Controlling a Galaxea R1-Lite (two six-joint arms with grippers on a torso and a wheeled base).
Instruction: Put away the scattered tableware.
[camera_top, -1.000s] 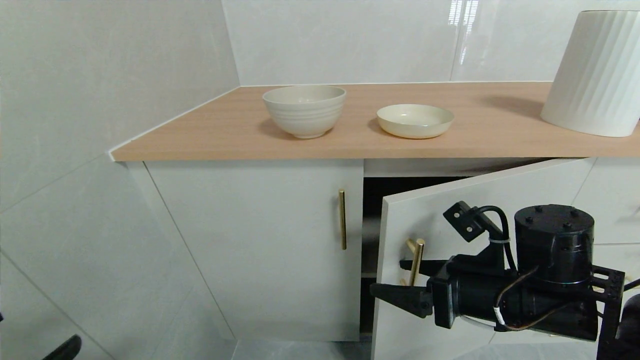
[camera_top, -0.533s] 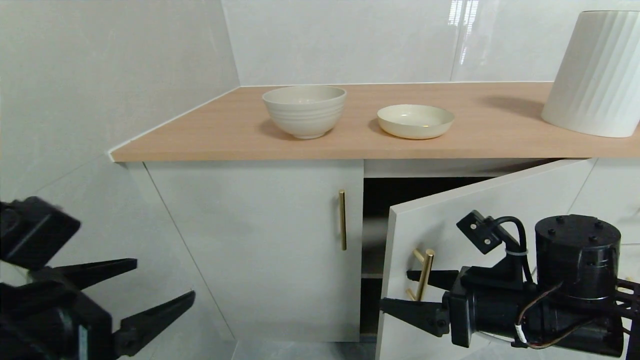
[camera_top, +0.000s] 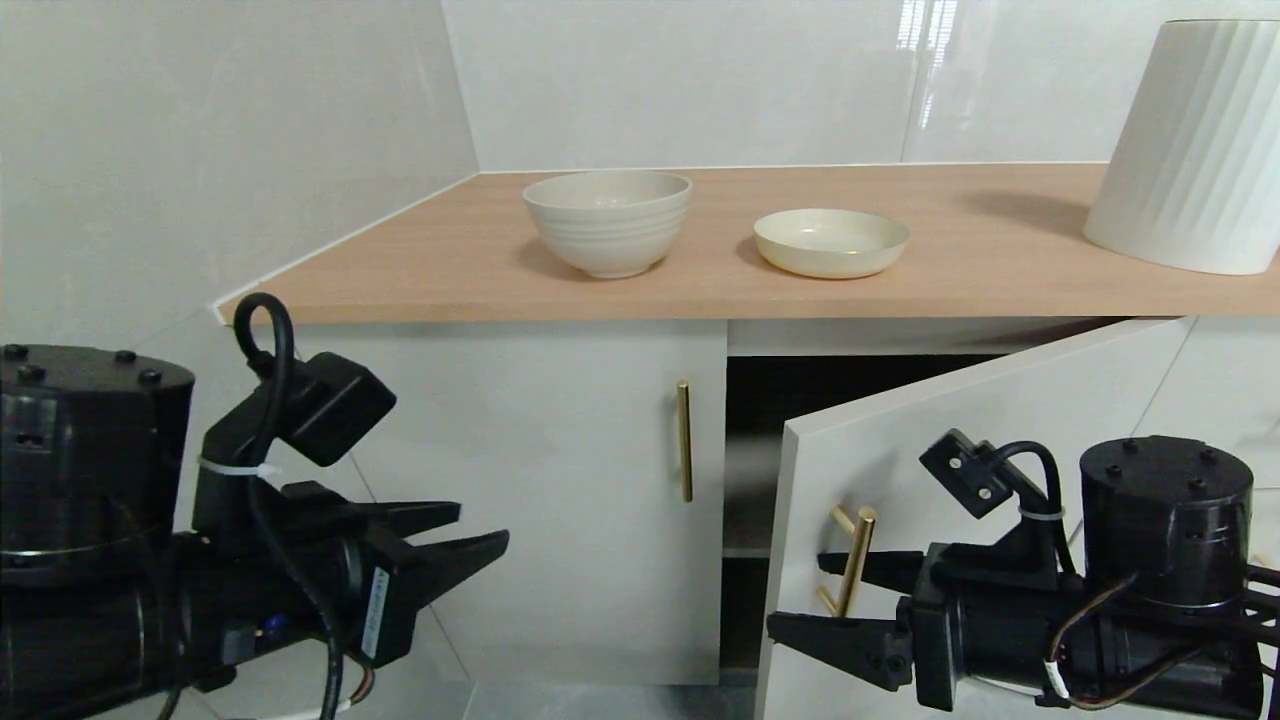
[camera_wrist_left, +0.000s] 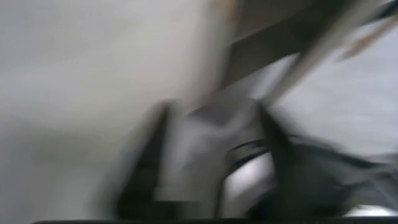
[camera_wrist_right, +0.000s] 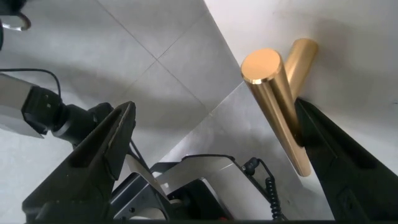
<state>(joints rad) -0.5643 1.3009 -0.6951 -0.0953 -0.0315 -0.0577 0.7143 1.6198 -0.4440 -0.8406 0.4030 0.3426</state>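
Wood worktop (camera_top: 450, 270) in a corner of pale tiled walls (camera_top: 200, 150). Ribbed bowl (camera_top: 608, 222) and shallow dish (camera_top: 830, 242) sit on it, well apart, both back from the front edge. White fluted container (camera_top: 1190, 150) at far right, cut off by the frame. Below, the left cabinet door (camera_top: 520, 480) is shut; the right door (camera_top: 1000, 420) stands ajar, inside dark and hard to make out. Right claw (camera_top: 800, 592) spread wide, straddling the right door's brass handle (camera_top: 852, 560), not clamped on it. Left claw (camera_top: 484, 525) low before the shut door, fingers narrowly parted, holding nothing. Left wrist view too blurred to read.
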